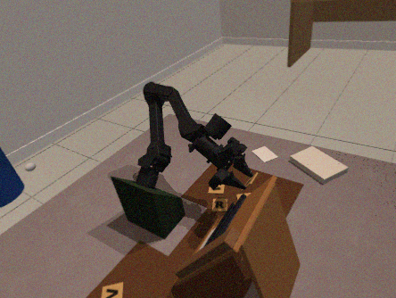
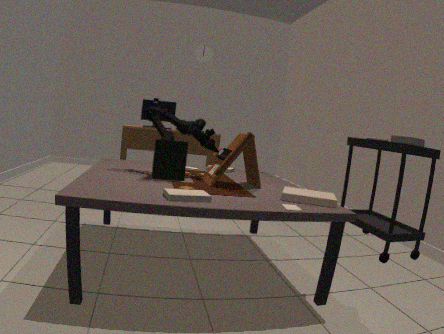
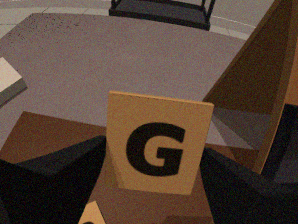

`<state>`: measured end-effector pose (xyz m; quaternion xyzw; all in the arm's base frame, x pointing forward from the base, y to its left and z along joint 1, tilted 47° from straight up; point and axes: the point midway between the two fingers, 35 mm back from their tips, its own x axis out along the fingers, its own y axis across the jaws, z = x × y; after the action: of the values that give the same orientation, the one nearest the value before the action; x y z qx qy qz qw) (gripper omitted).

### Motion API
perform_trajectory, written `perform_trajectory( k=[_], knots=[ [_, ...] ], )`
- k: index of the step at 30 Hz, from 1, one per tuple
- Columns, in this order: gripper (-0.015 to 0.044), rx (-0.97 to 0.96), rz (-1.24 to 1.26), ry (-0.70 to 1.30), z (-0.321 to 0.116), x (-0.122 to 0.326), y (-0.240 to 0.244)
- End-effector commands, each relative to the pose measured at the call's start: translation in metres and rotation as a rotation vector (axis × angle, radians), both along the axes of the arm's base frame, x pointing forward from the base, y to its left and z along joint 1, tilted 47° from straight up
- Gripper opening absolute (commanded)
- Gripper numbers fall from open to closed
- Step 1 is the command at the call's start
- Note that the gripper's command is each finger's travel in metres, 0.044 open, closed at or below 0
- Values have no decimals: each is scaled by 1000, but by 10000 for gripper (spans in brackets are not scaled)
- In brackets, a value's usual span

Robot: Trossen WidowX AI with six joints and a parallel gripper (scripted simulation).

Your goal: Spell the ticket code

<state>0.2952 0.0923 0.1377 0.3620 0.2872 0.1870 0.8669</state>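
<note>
My gripper is shut on a tan letter tile marked G, held upright low over the brown mat, beside the far end of the slanted wooden board. The board's dark letter rail runs along its face. A tile marked R lies on the mat just below the gripper. Another loose tile lies partly under the fingers. One more tile lies at the mat's near left end. The white ticket lies on the table beyond the gripper; its print is too small to read.
A dark green box stands by the arm's base. A flat white book lies at the table's right. A white block lies near the front edge. A black cart stands off the table.
</note>
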Motion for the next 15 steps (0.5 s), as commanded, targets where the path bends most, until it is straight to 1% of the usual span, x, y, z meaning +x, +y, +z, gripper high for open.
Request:
perform_trajectory(
  k=[1, 15],
  knots=[
    [0, -2, 3, -3, -2, 0, -2],
    [0, -2, 3, -3, -7, 2, -6]
  ],
)
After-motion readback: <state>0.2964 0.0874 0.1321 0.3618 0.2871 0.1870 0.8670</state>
